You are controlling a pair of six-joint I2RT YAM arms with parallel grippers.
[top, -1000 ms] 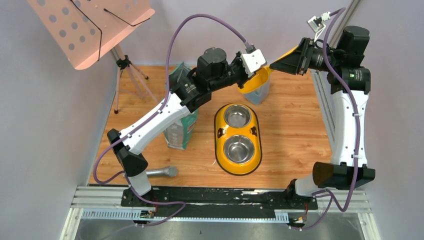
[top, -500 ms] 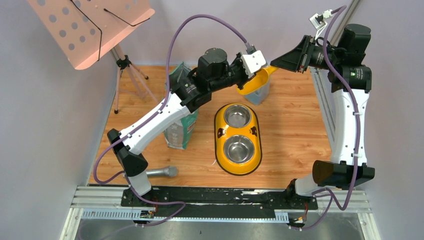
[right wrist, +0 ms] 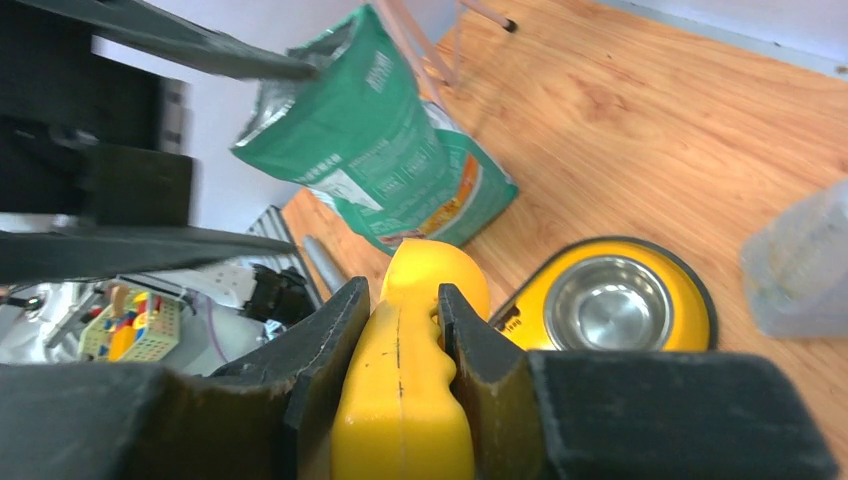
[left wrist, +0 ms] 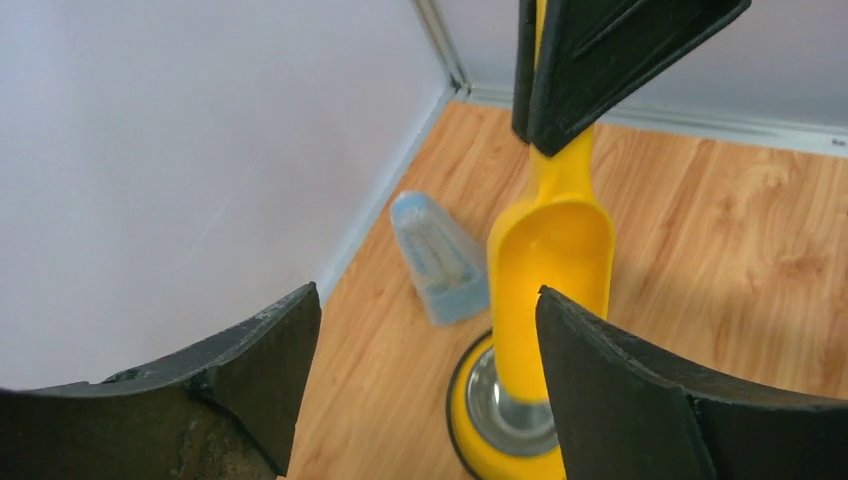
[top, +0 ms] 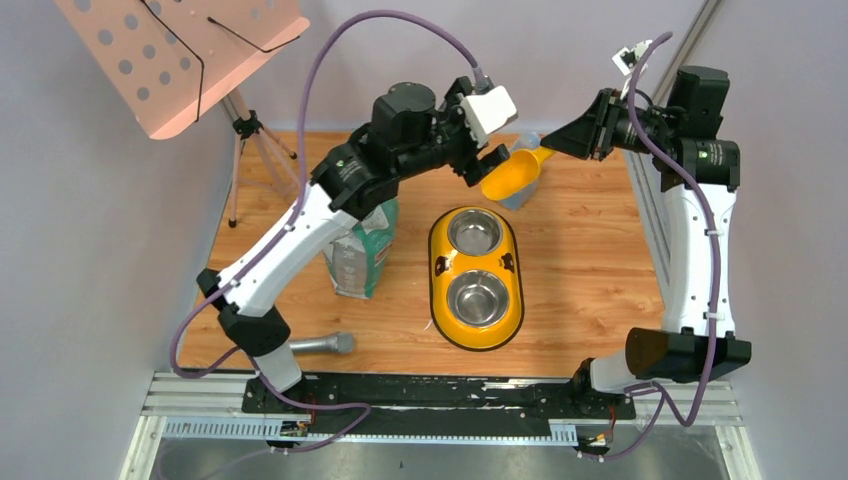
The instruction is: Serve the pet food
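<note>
A yellow scoop [top: 510,175] hangs in the air above the far end of the yellow double-bowl feeder [top: 477,275]. My right gripper [top: 553,150] is shut on its handle [right wrist: 400,400], the jaws pressing both sides. In the left wrist view the scoop's bowl [left wrist: 555,250] faces the camera and looks empty. My left gripper [top: 482,165] stands open just left of the scoop, its fingers [left wrist: 260,370] wide apart with nothing between them. Both steel bowls [top: 473,232] are empty. The pet food is out of view. The green-and-silver bag [top: 362,250] stands left of the feeder under my left arm.
A clear bluish container [left wrist: 440,255] stands by the back wall behind the scoop. A pink music stand [top: 180,50] on a tripod fills the back left corner. A grey metal cylinder [top: 325,343] lies near the front left. A rail [top: 645,210] lines the right edge.
My left gripper has opened, let go of the scoop and pulled back up and to the left. The scoop stays in my right gripper, now lower and turned.
</note>
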